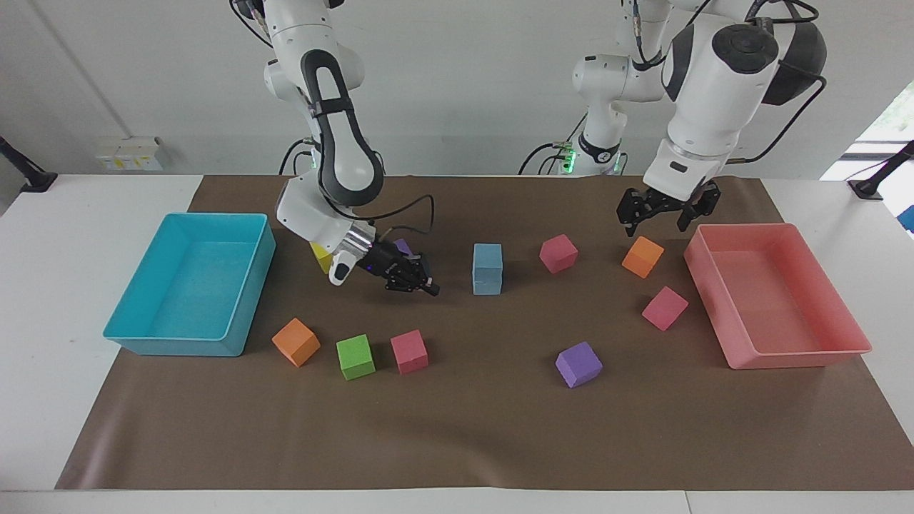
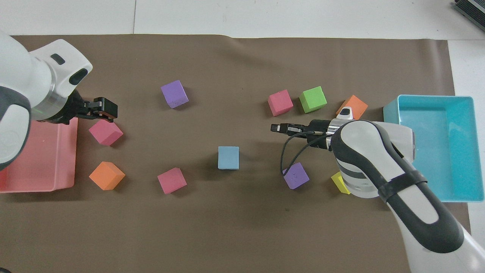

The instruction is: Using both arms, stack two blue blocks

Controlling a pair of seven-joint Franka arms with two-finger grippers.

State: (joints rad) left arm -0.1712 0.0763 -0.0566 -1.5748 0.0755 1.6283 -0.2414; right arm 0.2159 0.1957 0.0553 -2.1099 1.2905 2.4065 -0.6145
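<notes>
From across the table, the blue blocks (image 1: 488, 268) stand as one column in the middle of the brown mat (image 1: 471, 428), one cube squarely on the other, so the stacking looks done and nothing needs to hold them. The left gripper (image 1: 662, 214) hangs in the air empty with its fingers spread wide, over the strip of mat between an orange cube (image 1: 642, 256) and the pink tray (image 1: 775, 293); its arm rises steeply to a bent elbow near its base, a pose I read as pulled clear of the stack. The right gripper (image 1: 425, 288) sits low over the mat beside the stack, toward the right arm's end, fingertips pinched together on nothing, its forearm slanting down across a yellow cube (image 1: 321, 258).

From above the robots, the stack reads as a single blue square (image 2: 228, 157), which suggests the two cubes line up well. The right gripper's closed tip (image 2: 276, 128) points across the mat, apart from the stack, with a purple cube (image 2: 295, 175) nearer the robots than it. The left gripper (image 2: 107, 112) hovers open above a pink cube (image 2: 105, 132) at the tray's edge.
</notes>
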